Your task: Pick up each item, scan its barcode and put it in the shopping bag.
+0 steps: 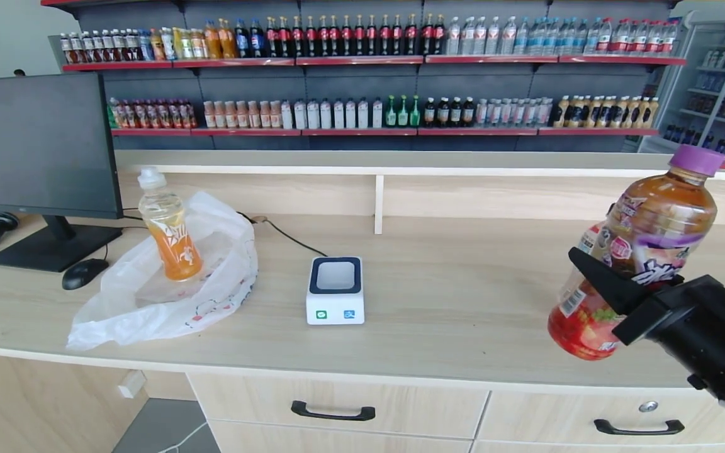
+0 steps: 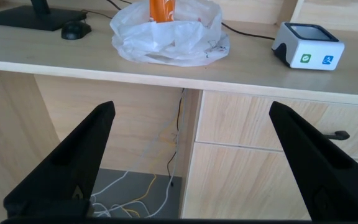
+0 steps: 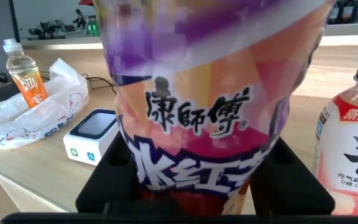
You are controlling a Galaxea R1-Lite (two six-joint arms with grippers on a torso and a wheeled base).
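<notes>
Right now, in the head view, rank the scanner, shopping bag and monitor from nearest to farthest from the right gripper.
1. Scanner, mid-counter.
2. Shopping bag, farther left.
3. Monitor, far left end.

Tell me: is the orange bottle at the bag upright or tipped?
Upright: the orange bottle stands at the shopping bag, white cap on top.

A black flat monitor (image 1: 38, 145) stands on its base at the left end of the pale wooden counter (image 1: 463, 302), with a black computer mouse (image 1: 84, 274) just beside the base. Under the counter are pale wooden drawers (image 1: 400, 402) with black bar handles. Behind, dark red-edged shelves (image 1: 362, 60) carry rows of drink bottles (image 1: 337, 114).
</notes>
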